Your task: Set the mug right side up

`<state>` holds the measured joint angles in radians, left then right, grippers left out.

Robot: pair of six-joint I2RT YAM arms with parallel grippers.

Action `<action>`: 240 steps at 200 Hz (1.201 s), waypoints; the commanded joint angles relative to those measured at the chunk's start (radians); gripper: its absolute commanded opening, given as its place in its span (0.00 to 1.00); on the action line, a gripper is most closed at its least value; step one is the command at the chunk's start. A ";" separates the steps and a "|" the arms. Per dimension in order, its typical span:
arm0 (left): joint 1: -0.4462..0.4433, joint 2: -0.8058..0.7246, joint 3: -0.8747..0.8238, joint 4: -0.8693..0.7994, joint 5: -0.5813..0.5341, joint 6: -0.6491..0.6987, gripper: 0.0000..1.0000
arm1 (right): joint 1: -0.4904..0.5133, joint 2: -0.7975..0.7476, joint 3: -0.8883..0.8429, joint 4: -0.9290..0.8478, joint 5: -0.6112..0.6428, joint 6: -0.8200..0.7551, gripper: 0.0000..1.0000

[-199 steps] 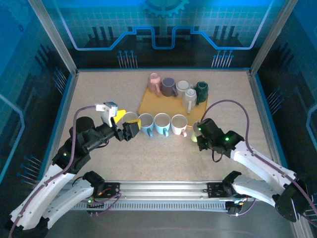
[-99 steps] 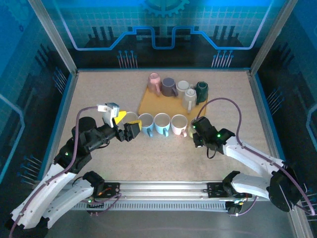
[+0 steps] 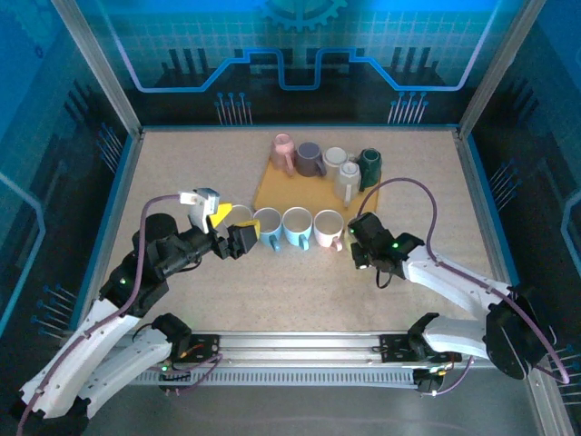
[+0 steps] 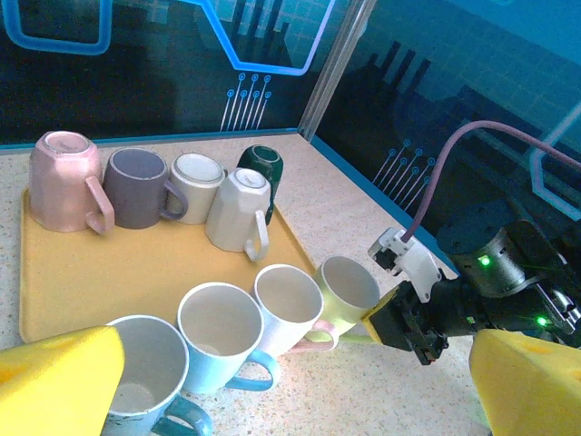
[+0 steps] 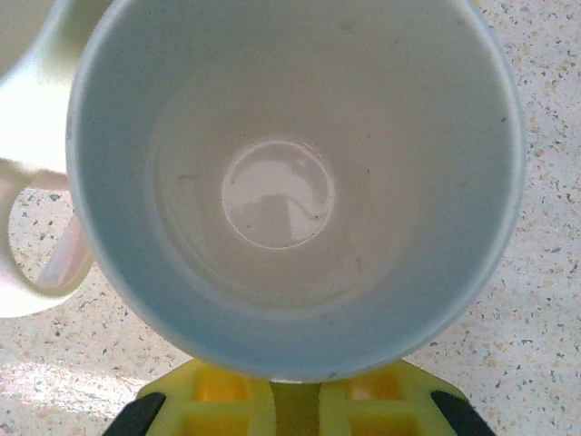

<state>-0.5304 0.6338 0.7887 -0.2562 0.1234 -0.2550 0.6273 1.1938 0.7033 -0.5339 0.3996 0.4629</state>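
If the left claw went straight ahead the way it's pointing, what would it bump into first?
Probably the blue-handled mug, which stands upright closest in front of the open left gripper. Depth is hard to judge, so it might just graze the mug's side.

Yellow tray (image 3: 270,193) — speckled tabletop (image 3: 182,163)

No legible text, labels, brands, numbers or signs, on any mug (image 4: 218,327), tray (image 4: 54,291) or backdrop panel (image 3: 290,45)

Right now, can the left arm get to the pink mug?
Probably yes: the left gripper is open, and bare tray lies before the pink mug, though one upright mug stands just ahead.
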 commanded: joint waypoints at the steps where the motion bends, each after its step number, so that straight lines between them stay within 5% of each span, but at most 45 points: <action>1: -0.006 0.002 -0.004 0.027 0.007 0.002 0.99 | -0.026 0.038 0.014 0.077 0.015 0.011 0.11; 153: -0.006 0.027 0.006 0.012 0.024 -0.004 0.99 | -0.032 0.016 0.062 0.000 0.006 0.034 0.56; 225: -0.005 0.133 0.054 -0.057 -0.004 -0.052 0.99 | -0.024 -0.232 0.129 -0.140 -0.075 0.002 0.59; 240: -0.006 0.206 0.107 -0.136 -0.080 -0.102 0.99 | -0.024 -0.266 0.162 -0.162 -0.100 -0.005 0.59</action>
<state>-0.5308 0.7506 0.8112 -0.2867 0.1234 -0.2836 0.6056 0.9836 0.7979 -0.6273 0.3485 0.4763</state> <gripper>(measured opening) 0.990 0.593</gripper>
